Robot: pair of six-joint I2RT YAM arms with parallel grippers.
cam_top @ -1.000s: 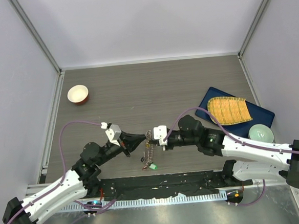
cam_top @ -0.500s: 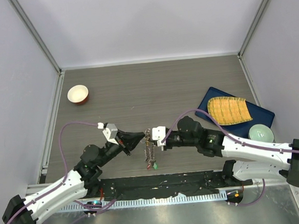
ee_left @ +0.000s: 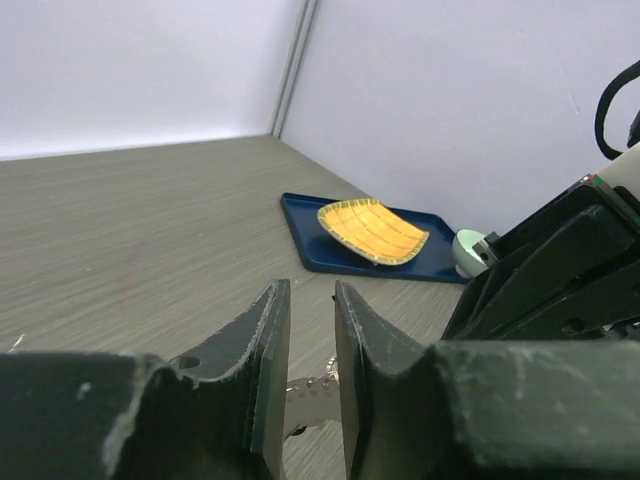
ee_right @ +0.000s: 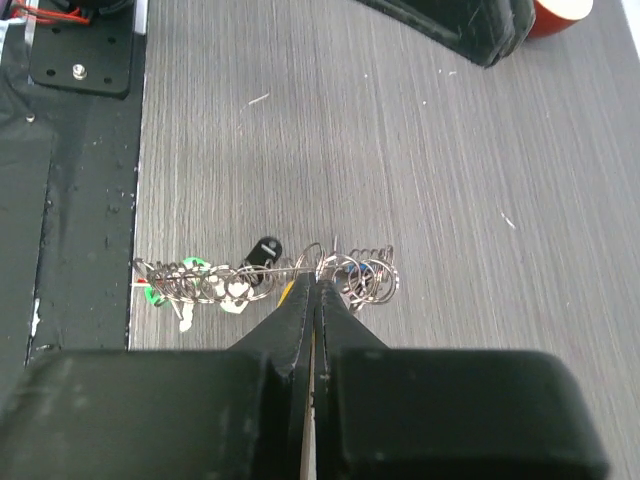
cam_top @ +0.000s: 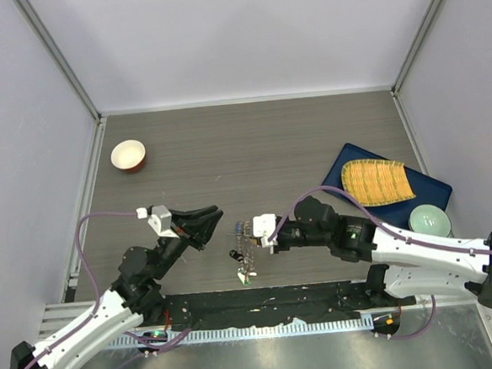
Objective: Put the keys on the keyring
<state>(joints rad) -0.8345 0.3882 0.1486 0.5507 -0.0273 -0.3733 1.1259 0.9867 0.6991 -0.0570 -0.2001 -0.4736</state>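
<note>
right now the right tool [ee_right: 312, 290] is clenched on the keyring [ee_right: 345, 270], pinching a thin wire with small round loops bunched to one side of the fingers. keys [ee_right: 185, 285] are strung along the other side of that wire: small silver ones with green tags, plus one black tag [ee_right: 265, 250]. from the top camera the whole bunch sits over the bench [cam_top: 252, 150] near its front edge, about midway between the two arms, keys trailing toward the black base strip. can't tell if the keys rest on the wood or hang just above it.

left tool [ee_left: 310, 290] is released, fingers a narrow gap apart, nothing between them. it's just left of the keyring, not touching, tips pointing toward it. a bit of silver metal shows low through the gap in the left wrist view.

red-and-white bowl [cam_top: 128, 155] is at far left, well apart. blue tray [cam_top: 428, 190] on the right carries a yellow ridged plate [cam_top: 377, 181]; a pale green bowl [cam_top: 428, 220] sits at the tray's near corner.
</note>
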